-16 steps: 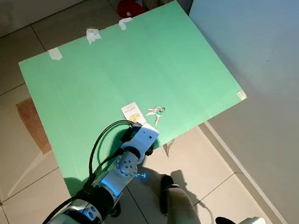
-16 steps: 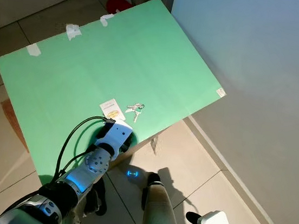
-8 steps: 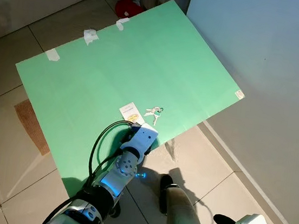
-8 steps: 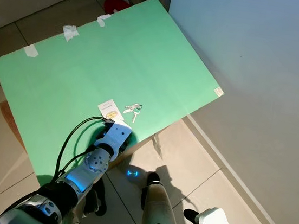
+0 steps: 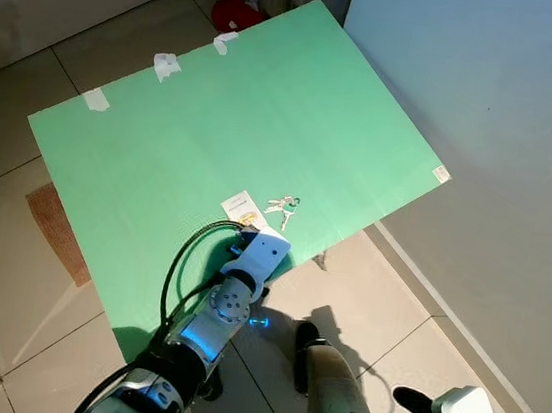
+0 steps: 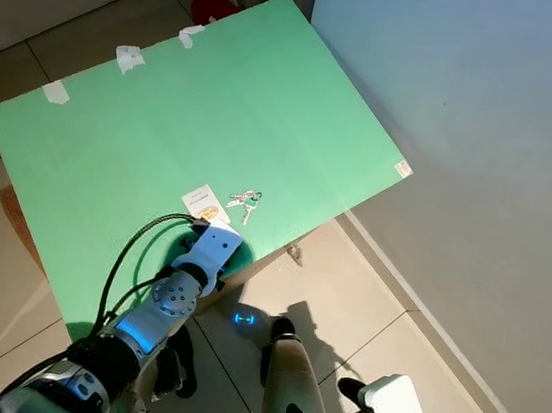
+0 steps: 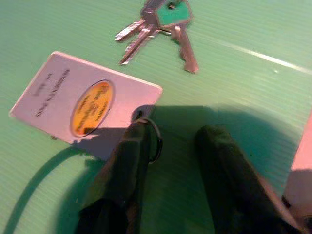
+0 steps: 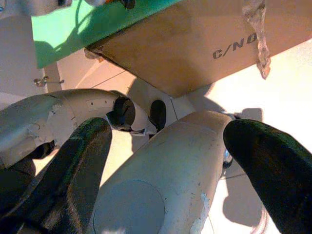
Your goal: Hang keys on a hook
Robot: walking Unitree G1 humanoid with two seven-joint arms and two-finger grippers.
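Black fingers (image 7: 122, 185) of the left gripper (image 7: 168, 146) stand parted over the green sheet (image 5: 216, 119), holding nothing — one fingertip rests at the corner of a white card (image 7: 83, 105) with an orange oval label, right by a small metal ring at that corner. Just beyond the card lie the keys (image 7: 161, 24), a little bunch with one green-headed key, flat on the sheet and apart from both fingers. From the head cameras the left gripper sits at the near edge of the sheet, with a black cable looping back along the silver arm, and the card and keys lie just ahead of it. Bits of white tape (image 5: 168, 64) are stuck along the sheet's far left edge. Under the sheet, the right wrist camera shows a brown cardboard box (image 8: 195, 44). The right gripper (image 8: 170, 161) hangs low by the robot's leg over the tiled floor (image 5: 12, 224), its fingers spread wide and empty. A pale wall (image 5: 508, 124) rises on the right, and something red (image 5: 237, 12) lies on the floor past the sheet's far end.
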